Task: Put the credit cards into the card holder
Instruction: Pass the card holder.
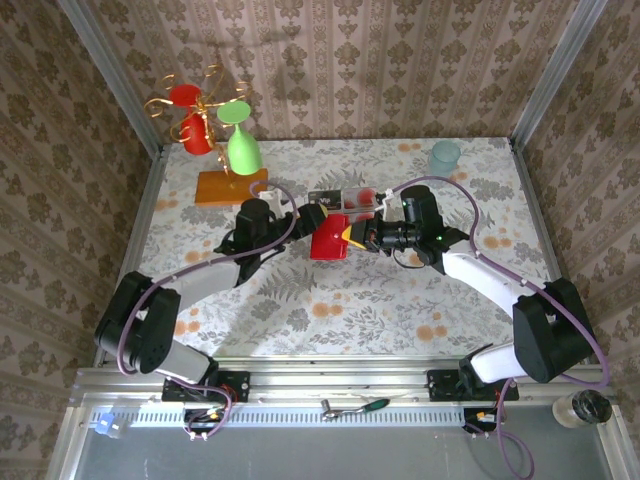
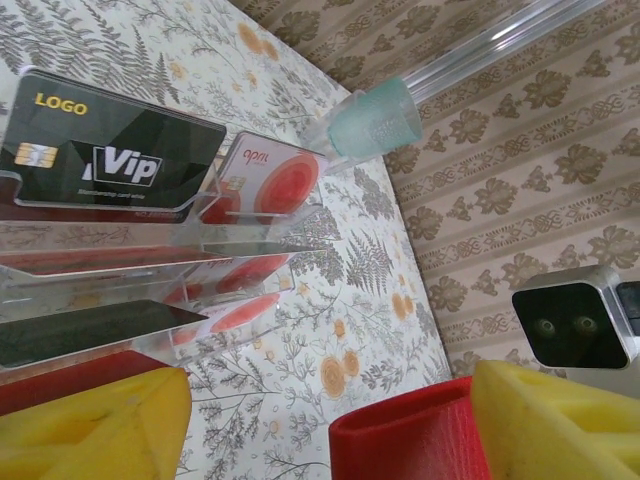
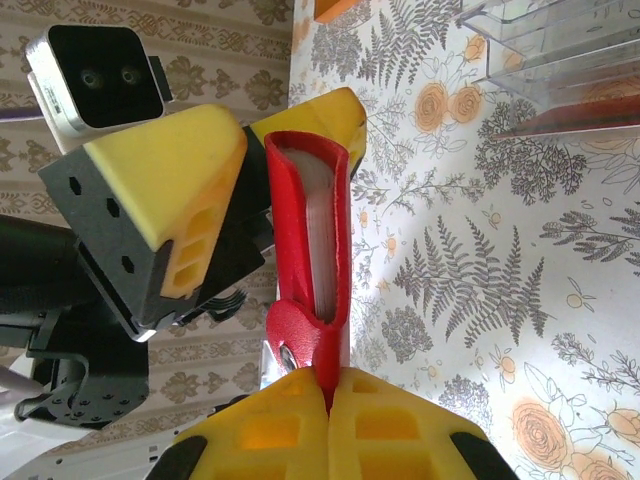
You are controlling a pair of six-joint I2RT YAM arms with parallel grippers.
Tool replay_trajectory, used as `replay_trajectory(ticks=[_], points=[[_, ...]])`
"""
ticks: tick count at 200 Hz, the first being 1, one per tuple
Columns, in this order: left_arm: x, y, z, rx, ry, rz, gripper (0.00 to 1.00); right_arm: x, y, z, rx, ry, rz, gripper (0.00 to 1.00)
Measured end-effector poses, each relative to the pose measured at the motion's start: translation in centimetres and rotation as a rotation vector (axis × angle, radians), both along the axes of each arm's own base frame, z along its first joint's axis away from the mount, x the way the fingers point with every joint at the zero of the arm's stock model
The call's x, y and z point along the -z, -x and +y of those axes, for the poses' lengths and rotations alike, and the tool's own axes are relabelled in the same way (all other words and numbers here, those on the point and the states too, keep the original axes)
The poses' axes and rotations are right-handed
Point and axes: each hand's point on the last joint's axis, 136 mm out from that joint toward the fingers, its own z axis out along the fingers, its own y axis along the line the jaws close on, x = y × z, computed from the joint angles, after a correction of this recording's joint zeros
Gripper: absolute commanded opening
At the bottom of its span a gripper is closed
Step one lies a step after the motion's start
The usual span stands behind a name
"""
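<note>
Floral-printed tablecloth covers the workspace, which is enclosed by damask-patterned walls. A clear plastic tiered tray (image 1: 338, 193) stands near mid-table and serves as the reference point.

Cards: in the left wrist view, a black credit card (image 2: 105, 150) marked "LOGO" and "Vip" stands upright in the tray's rear tier. A whitish credit card (image 2: 270, 185) with a red round blotch stands beside it in the same tier. More card shapes show through the acrylic of the nearer tiers, but their detail cannot be made out.

Card holder: the red card holder (image 1: 328, 244) is held roughly flat just in front of the tray, on the arms' side. Its pale inner pocket faces the right wrist camera.

Right gripper (image 3: 328, 385): its yellow fingers are pressed together on the holder's right edge, pinching it. It reaches in from the tray's right front.

Left gripper (image 2: 325, 410): its jaws stand apart and straddle the holder's far edge. One finger (image 3: 165, 190) is visibly clear of the red cover, while contact at the other finger cannot be judged.

Other objects: a pale teal cup (image 1: 444, 157) stands behind and to the right of the tray. A gold wire cup stand (image 1: 205, 120) on an orange base stands behind and to the left of it.
</note>
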Motion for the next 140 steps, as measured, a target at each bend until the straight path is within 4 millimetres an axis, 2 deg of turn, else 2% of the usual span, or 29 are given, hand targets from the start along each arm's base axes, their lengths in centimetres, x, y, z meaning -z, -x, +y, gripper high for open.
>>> replay_trajectory(ticks=[94, 140], points=[[-1.3, 0.8, -1.5, 0.033, 0.097, -0.007, 0.47, -0.3, -0.5, -0.4, 0.016, -0.01, -0.006, 0.0], [-1.0, 0.8, -1.8, 0.035, 0.116, 0.003, 0.22, -0.2, -0.6, -0.5, 0.02, -0.011, 0.001, 0.0]])
